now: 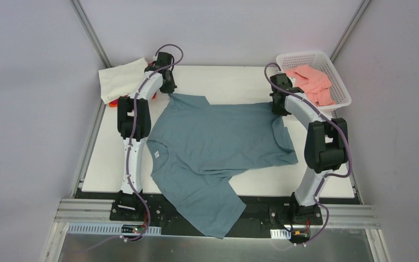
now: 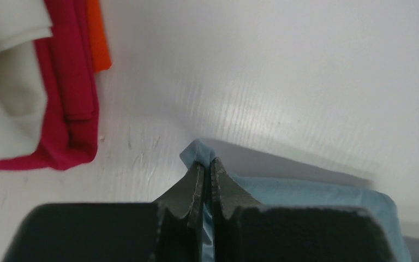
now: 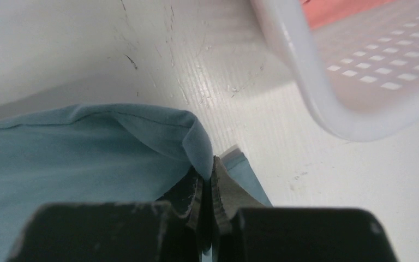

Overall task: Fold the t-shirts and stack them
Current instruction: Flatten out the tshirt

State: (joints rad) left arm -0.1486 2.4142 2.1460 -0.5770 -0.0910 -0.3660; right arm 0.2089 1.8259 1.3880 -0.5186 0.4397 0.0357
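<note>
Blue-grey t-shirt [image 1: 218, 136] lies spread mid-frame on the surface [image 1: 234, 79], one sleeve spilling over the lower edge. Left pincer [image 2: 207, 170] clamps the shirt's shoulder end and right pincer [image 3: 207, 172] a hem corner tight. Spreading seems underway; next, probably tension evenly before folding.

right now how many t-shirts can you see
5: blue-grey shirt spread mid-table; cream shirt, red shirt and orange shirt stacked far left; salmon-pink shirt in the basket. More may be hidden there.
</note>
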